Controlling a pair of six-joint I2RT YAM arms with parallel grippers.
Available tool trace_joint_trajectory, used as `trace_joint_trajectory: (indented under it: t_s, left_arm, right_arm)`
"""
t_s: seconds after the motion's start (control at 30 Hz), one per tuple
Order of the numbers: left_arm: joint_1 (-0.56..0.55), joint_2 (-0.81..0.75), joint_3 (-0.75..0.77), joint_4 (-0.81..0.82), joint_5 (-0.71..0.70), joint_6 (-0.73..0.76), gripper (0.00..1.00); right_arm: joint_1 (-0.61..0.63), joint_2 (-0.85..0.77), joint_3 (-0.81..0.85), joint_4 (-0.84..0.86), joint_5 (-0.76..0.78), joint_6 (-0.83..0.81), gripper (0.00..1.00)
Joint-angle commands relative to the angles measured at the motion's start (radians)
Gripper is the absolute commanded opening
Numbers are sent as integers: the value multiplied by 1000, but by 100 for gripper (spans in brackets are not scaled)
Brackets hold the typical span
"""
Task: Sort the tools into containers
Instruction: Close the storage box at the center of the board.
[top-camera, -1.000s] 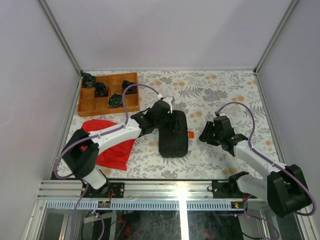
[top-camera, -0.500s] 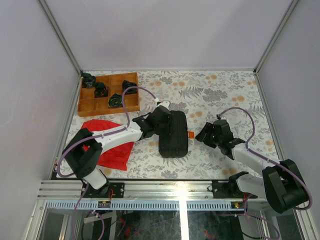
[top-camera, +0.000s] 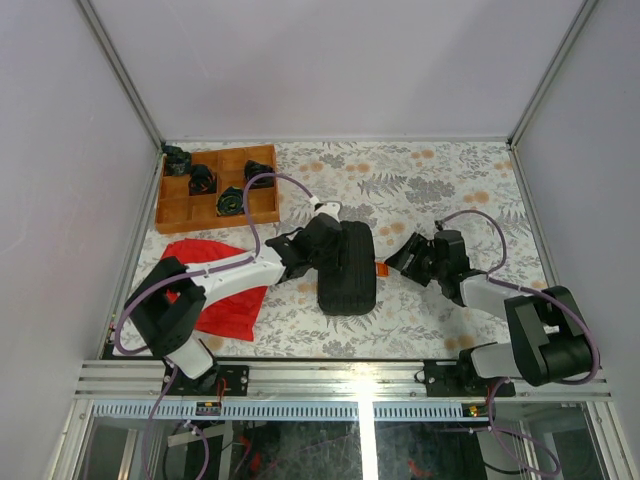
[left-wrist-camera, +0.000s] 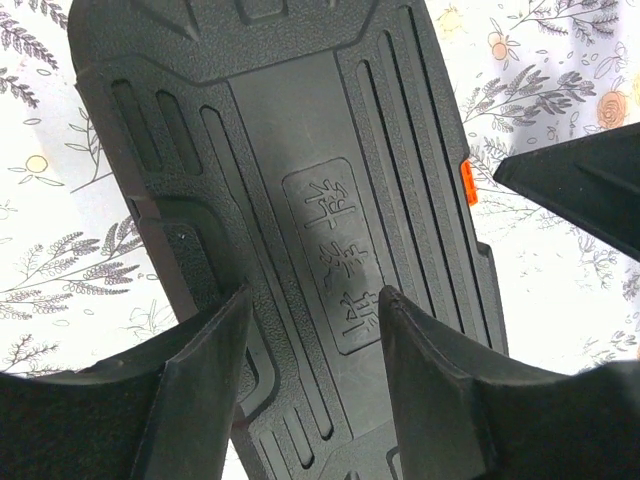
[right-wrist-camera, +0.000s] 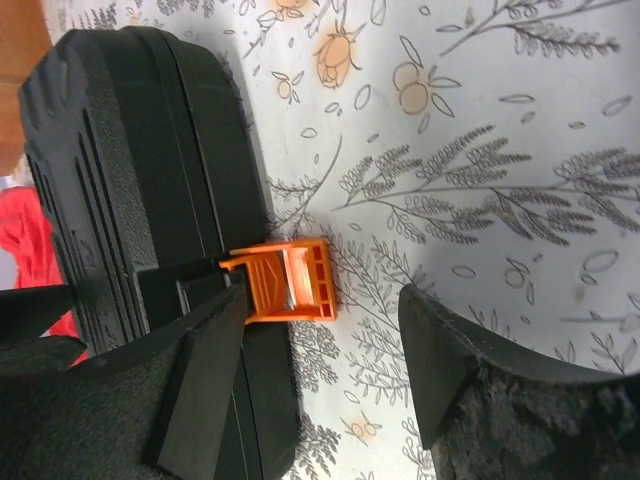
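Flanking case (top-camera: 348, 275), L tool (left-wrist-camera: 312, 300) released, R tool (right-wrist-camera: 322, 300) released astride latch (right-wrist-camera: 285, 285), tray (top-camera: 172, 212), cloth (top-camera: 228, 305) left

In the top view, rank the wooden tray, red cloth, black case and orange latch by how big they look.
1. wooden tray
2. red cloth and black case: too alike to rank; the left arm hides part of the cloth
3. orange latch
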Motion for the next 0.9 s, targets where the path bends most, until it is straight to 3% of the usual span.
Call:
trace_joint_trajectory:
  t_s: [0.0, 0.2, 0.47, 0.87]
  left_arm:
    - [-5, 89, -45, -130, -29, 30, 51]
    - [-8, 103, -42, -137, -24, 37, 44]
    - [-19, 119, -45, -133, -25, 18, 42]
    - [-25, 131, -39, -134, -35, 31, 41]
  right_arm:
    - [-33, 81, 37, 80, -126, -22, 70]
    - [-46, 174, 80, 44, -163, -45, 69]
    - [-48, 197, 79, 21, -208, -58, 67]
    - [-46, 229, 80, 181, -403, -46, 50]
